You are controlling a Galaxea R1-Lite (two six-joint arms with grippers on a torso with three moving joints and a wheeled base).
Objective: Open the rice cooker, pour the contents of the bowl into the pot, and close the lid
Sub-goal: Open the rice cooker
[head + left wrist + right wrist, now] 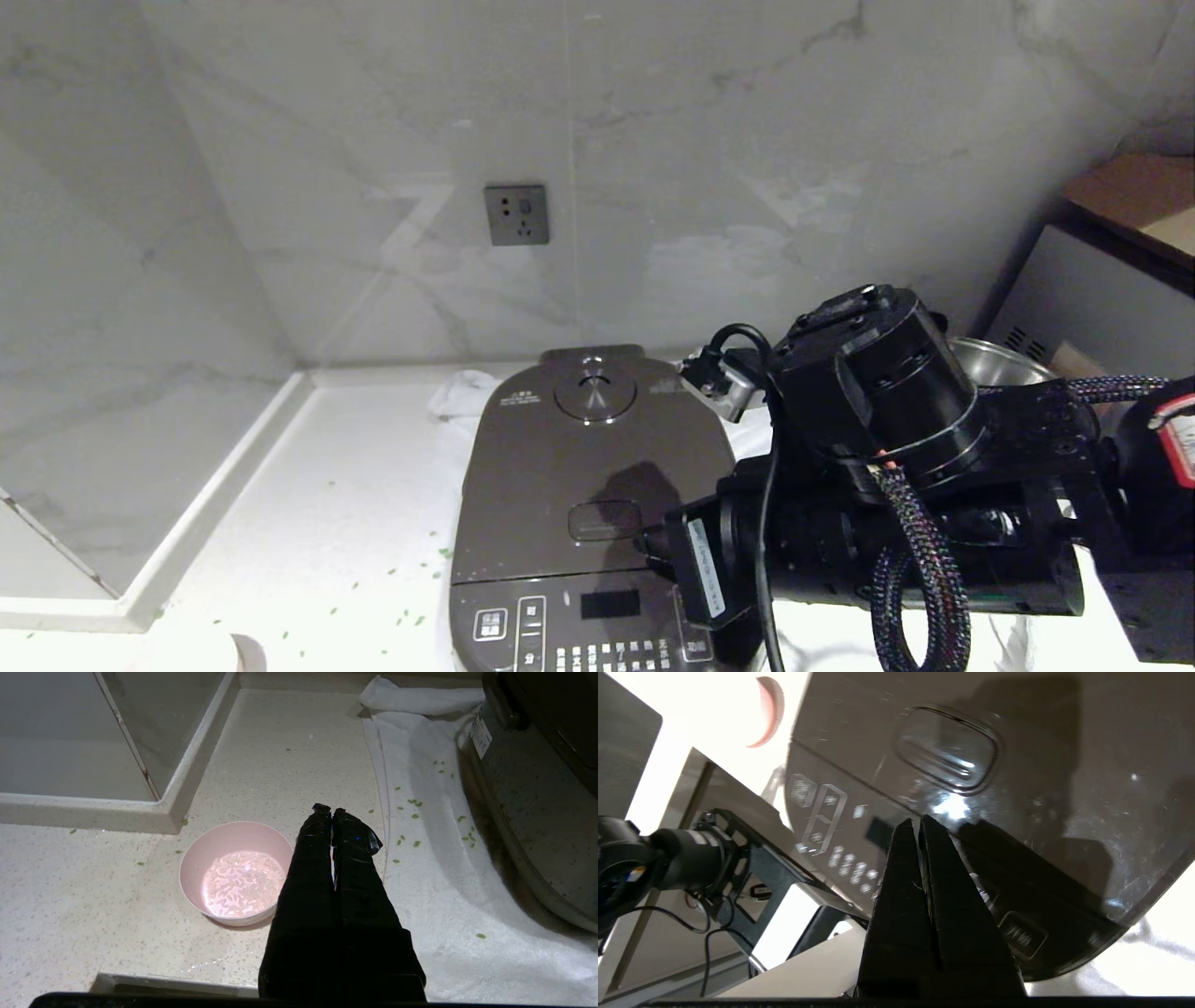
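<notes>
The dark brown-grey rice cooker [523,597] stands mid-counter with its lid [579,457] closed, so the pot is hidden. My right gripper [919,821] is shut and empty. It reaches in from the right, its tips [646,543] just above the lid's front edge, beside the oblong release button [948,749]. The pale pink bowl [236,872] holding whitish grains sits on the counter left of the cooker, and only its rim [247,651] shows in the head view. My left gripper [331,809] is shut on nothing and hangs parked beside the bowl.
A white towel [444,896] lies under the cooker, with green flecks scattered over it and the counter. A shiny steel pan [994,366] sits behind my right arm. A raised ledge [215,504] borders the counter at left, and a wall socket [515,215] is behind.
</notes>
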